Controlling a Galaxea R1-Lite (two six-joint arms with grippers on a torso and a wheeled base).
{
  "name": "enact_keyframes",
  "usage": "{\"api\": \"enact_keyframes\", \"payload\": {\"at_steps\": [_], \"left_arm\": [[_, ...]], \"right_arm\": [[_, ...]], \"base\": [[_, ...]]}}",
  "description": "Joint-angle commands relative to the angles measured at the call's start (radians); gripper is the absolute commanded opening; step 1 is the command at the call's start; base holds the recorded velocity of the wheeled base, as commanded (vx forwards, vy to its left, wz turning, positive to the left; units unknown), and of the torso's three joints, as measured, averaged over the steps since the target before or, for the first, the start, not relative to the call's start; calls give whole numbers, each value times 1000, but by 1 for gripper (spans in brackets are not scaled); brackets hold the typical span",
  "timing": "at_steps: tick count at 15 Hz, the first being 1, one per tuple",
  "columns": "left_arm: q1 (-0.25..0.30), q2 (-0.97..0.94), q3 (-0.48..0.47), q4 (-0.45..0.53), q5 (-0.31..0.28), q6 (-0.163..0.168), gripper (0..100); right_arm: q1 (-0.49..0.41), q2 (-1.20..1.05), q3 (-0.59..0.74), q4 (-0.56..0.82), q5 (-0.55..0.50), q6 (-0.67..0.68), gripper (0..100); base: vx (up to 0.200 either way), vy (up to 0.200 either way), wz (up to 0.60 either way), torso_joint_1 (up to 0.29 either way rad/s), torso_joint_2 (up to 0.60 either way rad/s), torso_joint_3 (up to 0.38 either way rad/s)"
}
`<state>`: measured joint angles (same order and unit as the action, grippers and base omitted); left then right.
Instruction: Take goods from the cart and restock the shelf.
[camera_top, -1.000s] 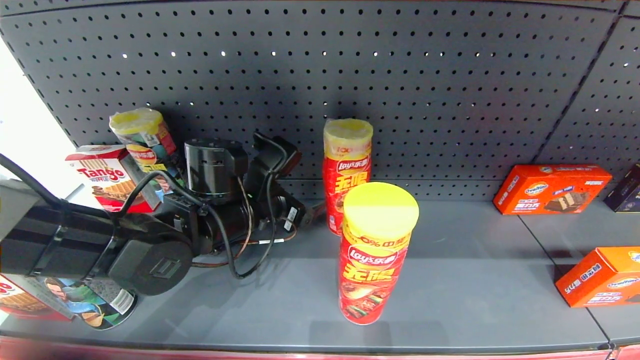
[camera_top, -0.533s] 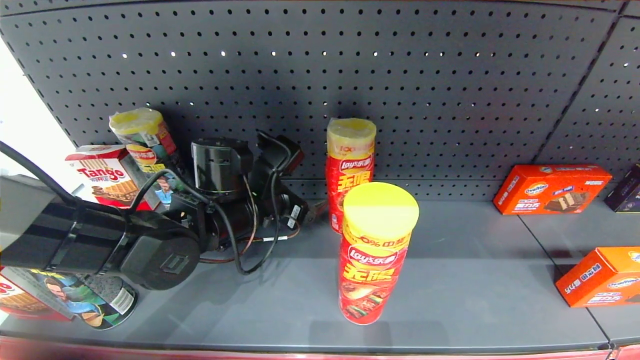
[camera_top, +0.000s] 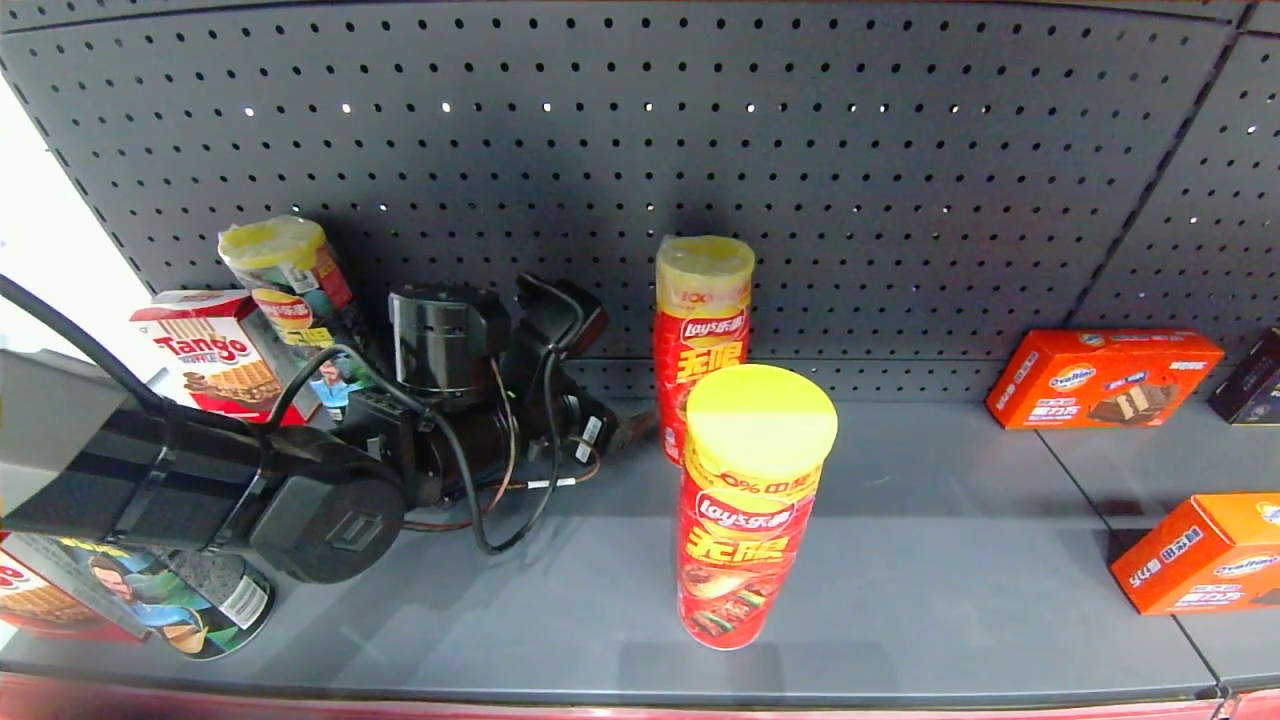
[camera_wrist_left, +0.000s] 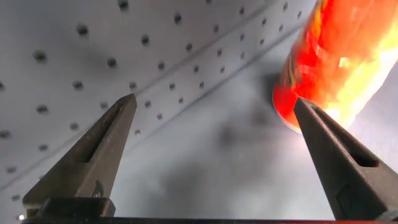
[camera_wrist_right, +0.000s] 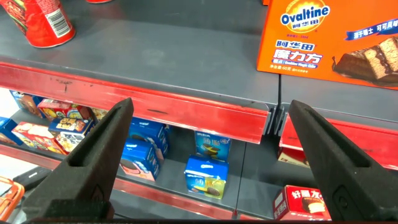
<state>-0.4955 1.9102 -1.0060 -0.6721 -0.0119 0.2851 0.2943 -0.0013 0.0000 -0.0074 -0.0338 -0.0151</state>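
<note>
Nearest, the right gripper (camera_wrist_right: 211, 104) hangs w/ jaws spread, nothing in them, in front of the shelf's (camera_top: 950, 560) red front edge, by an orange box (camera_wrist_right: 311, 37) at the front right. One red chip can (camera_top: 757, 505) stands upright near the front edge, mid-shelf. Directly behind it a 2nd red can (camera_top: 700, 335) stands at the back edge, vs. the pegboard (camera_top: 800, 150). The left gripper (camera_wrist_left: 214, 102) sits low just left of that can's base, jaws wide apart, gripping nothing. At the back-left corner: a wafer box (camera_top: 215, 355) & another can (camera_top: 290, 275).
</note>
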Motion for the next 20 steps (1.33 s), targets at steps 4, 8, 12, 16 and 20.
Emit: {"api": "enact_keyframes", "payload": {"at_steps": [4,8,12,16,20], "left_arm": [[-3,-112,96,-1,0,-12,100],[-38,-270,176,-47,-5,-96,100],[-166,-430,276,-127,-2,-169,100],[-339,-720,607,-178,40,-187,100],[-222,-1155,750,68,-25,-101,100]], "right_arm": [[0,1,0,0,0,0,100],[0,1,0,0,0,0,100],[0,1,0,0,0,0,100],[0,1,0,0,0,0,100],[0,1,0,0,0,0,100]], "base": [[0,0,0,0,0,0],[0,0,0,0,0,0],[0,0,0,0,0,0],[0,0,0,0,0,0],[0,0,0,0,0,0]]}}
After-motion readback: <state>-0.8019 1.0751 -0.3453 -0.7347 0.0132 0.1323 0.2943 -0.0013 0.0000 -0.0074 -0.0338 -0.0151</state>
